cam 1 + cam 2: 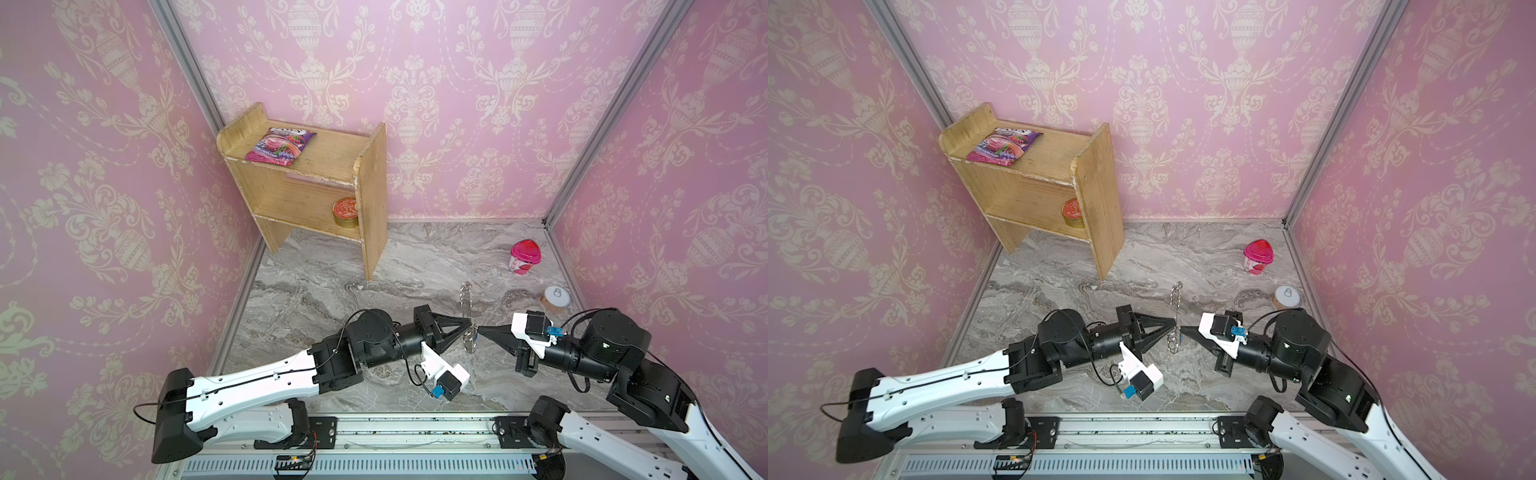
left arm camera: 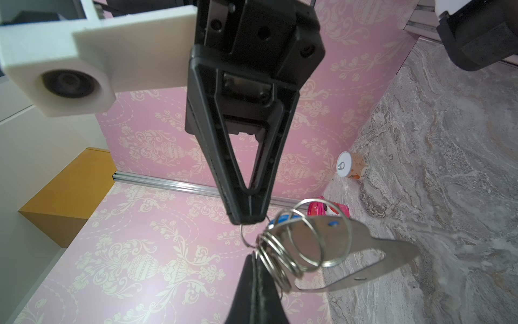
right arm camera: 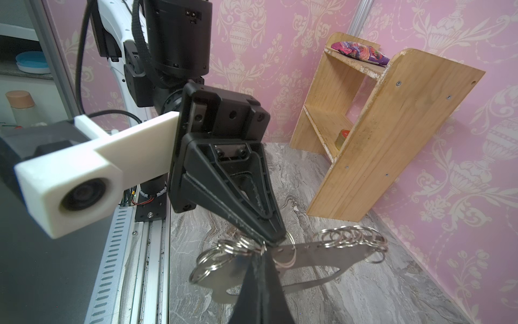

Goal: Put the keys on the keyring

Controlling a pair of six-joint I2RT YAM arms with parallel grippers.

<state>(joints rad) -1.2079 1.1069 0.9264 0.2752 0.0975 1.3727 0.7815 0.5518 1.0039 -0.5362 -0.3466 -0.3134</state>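
Keyring (image 3: 322,252) hangs above the table (image 1: 415,257) at near centre, between the 2 grippers. It is edge-on in both top views, its length running near to far. Left gripper (image 1: 468,322) points in from the left with fingers closed, pinching the plate at its ringed edge. Right gripper (image 1: 481,330) faces it from the right, fingers also closed, tips clamped on a thin wire ring. I cannot tell whether that ring belongs to the keys or to the plate. Keys (image 2: 284,217) sit on the right side of the plate, just beside the right tips. Only bits of the blue tag show past the rings (image 2: 270,256) and through 1 hole in the plate; the metal keys are hidden.

Threading looks to be the step in hand, and I cannot tell whether it is finished.

Both grips are pinches on thin, smooth metal, so a slip is the likeliest fault. If either arm pulls or twists against the other, the plate could pivot in the left fingers or drop to the table. The rings crowd together near the tips, so the keys' ring could snag a neighbour or thread onto 2 at once. If the right fingers open before the ring is fully on, the keys would probably fall. The 2 sets of tips nearly touch, so a small misjudged move could knock them together.
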